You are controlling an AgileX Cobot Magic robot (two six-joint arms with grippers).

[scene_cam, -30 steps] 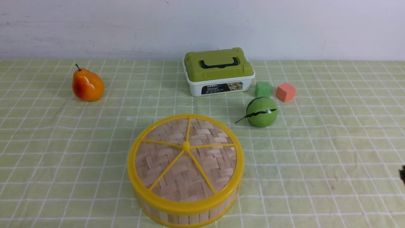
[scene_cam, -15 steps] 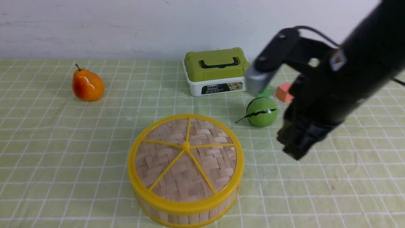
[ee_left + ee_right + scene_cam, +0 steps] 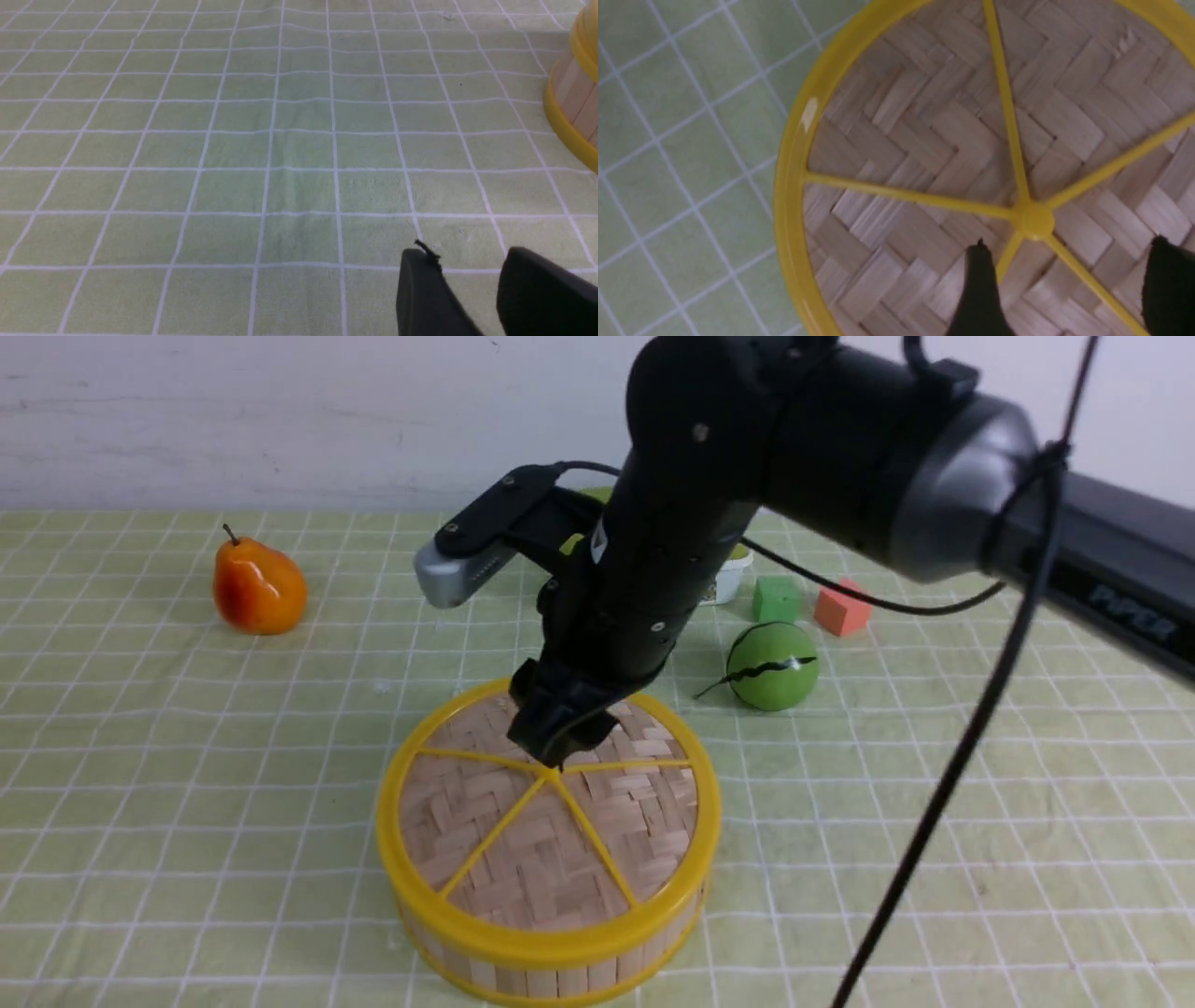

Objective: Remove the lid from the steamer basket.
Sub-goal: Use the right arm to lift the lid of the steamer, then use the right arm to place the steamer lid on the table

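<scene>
Right hand (image 3: 1069,261) spread apart over lid (image 3: 924,140) | wrist view shows knob (image 3: 1032,219), front view hides it

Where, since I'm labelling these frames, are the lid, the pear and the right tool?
lid (image 3: 543,849): front view, woven top between two spokes.
pear (image 3: 259,590): front view, middle of its orange body.
right tool (image 3: 1070,252): right wrist view, midway between its two black fingertips.

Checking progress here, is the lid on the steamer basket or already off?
On. The lid sits flat, flush atop the steamer basket; the right hand is open above its knob.
</scene>
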